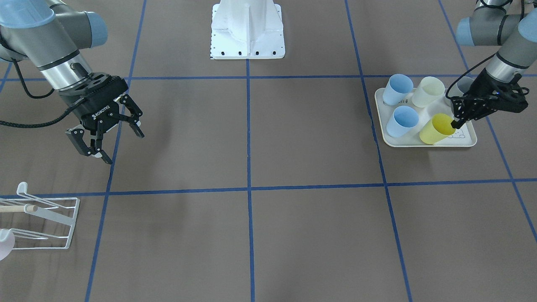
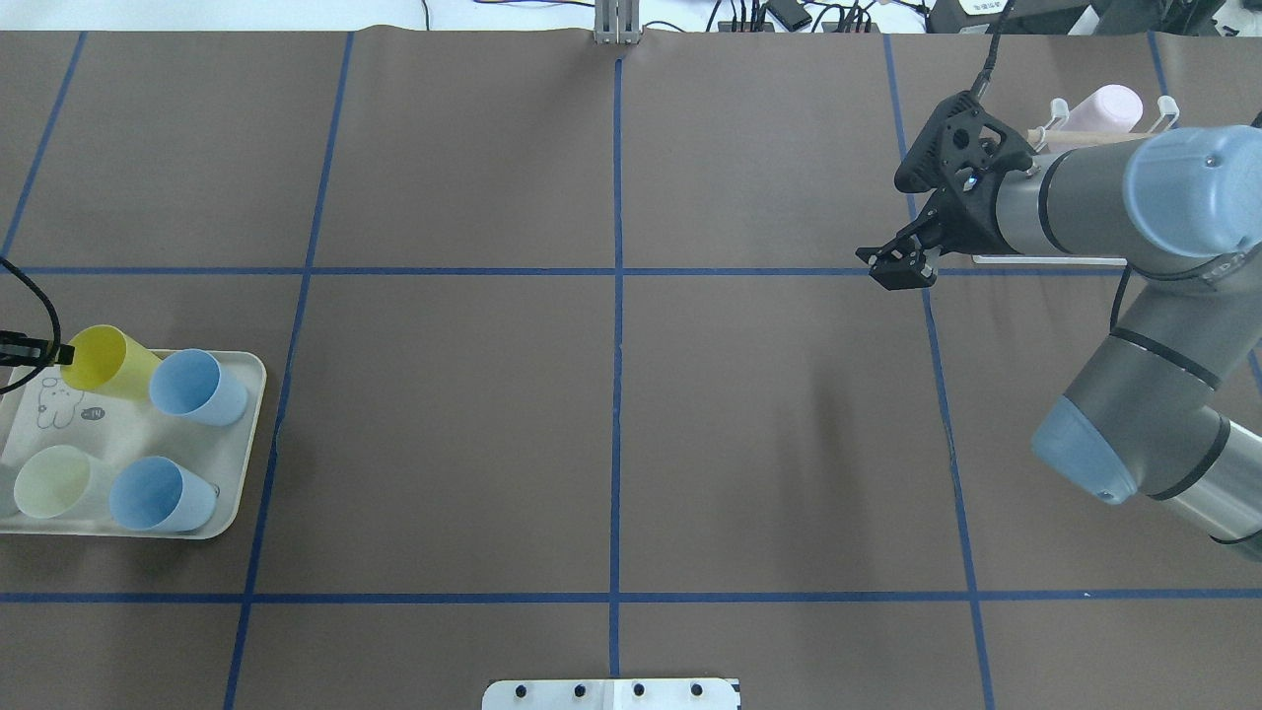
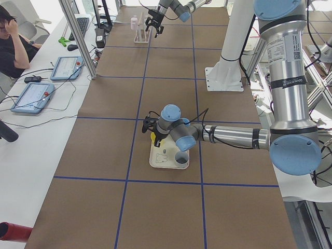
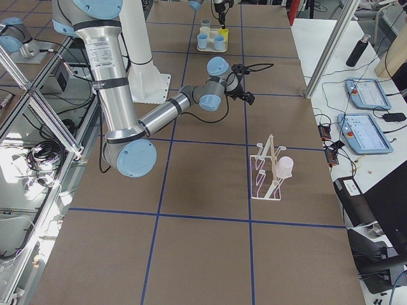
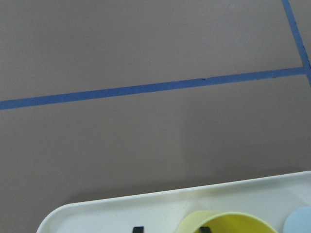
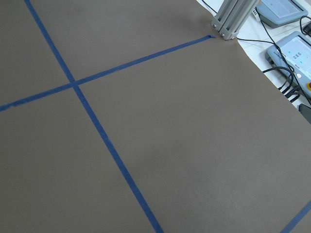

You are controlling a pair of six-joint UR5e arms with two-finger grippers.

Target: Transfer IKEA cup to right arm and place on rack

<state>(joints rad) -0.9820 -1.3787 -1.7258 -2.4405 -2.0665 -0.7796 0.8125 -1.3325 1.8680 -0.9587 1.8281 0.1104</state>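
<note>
A yellow IKEA cup stands upright on the cream rabbit-print tray. My left gripper is at its rim. In the left wrist view one fingertip is inside the yellow cup and the other is outside it, with a gap to the wall, and the gripper is closing. The right arm's gripper hangs open and empty above the table. The white wire rack stands beyond it.
Two blue cups, a pale cream cup and a grey cup share the tray. A pink cup hangs on the rack. The white robot base is at the table's edge. A person sits at a side desk.
</note>
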